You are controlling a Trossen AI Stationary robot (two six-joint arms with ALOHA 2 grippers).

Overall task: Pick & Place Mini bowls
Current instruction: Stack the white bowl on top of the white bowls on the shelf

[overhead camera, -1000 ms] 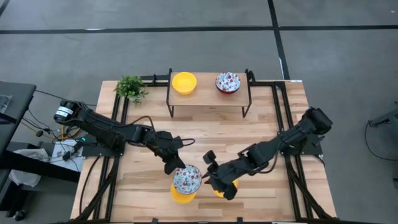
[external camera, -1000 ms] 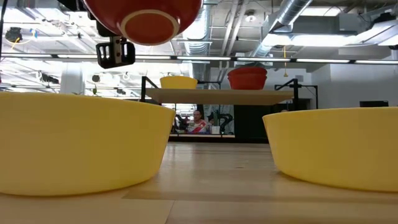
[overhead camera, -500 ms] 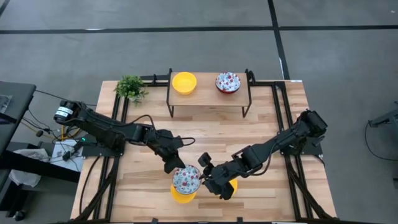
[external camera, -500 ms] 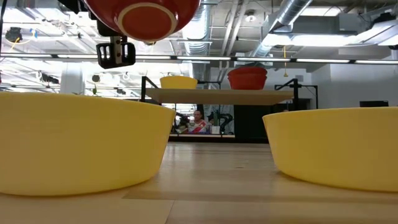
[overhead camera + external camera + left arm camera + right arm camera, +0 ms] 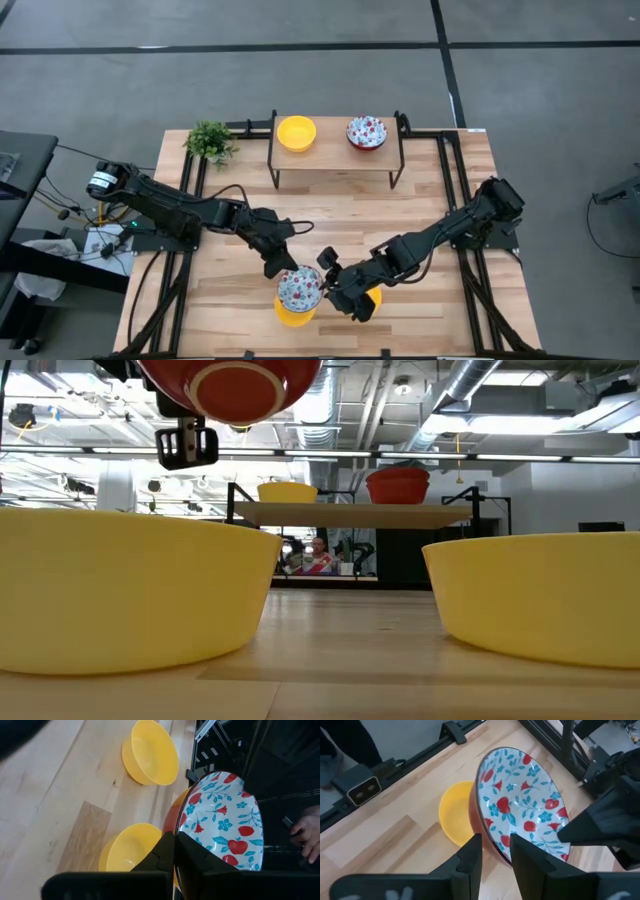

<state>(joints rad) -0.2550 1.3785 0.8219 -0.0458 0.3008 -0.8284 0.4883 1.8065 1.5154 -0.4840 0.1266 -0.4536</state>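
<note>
My left gripper (image 5: 283, 268) is shut on a white mini bowl with a red floral pattern (image 5: 300, 288), held in the air over a yellow mini bowl (image 5: 293, 315) near the table's near edge. In the low view the floral bowl's red underside (image 5: 232, 385) hangs above that yellow bowl (image 5: 130, 590). My right gripper (image 5: 328, 270) is open at the floral bowl's right side, its fingers either side of the rim (image 5: 490, 840); whether they touch it I cannot tell. A second yellow bowl (image 5: 372, 297) sits on its base under the right arm. My left gripper pinches the floral bowl's rim (image 5: 176, 827), one finger inside the bowl and one outside against its red wall. The fingers come in from the table's left and far side, slanting down. The bowl is lifted clear of the yellow bowl below it, tilted on edge in the wrist view.
A low wooden shelf (image 5: 335, 152) stands at the far side, carrying a yellow bowl (image 5: 296, 132) and a floral bowl (image 5: 367, 132). A small green potted plant (image 5: 210, 142) sits at the far left corner. Bare wood lies between the shelf and the arms.
My right gripper has moved toward the table's left, closing in on the floral bowl until its fingers stand around the rim. The floral bowl, held by the left gripper, has risen slightly in the low view.
</note>
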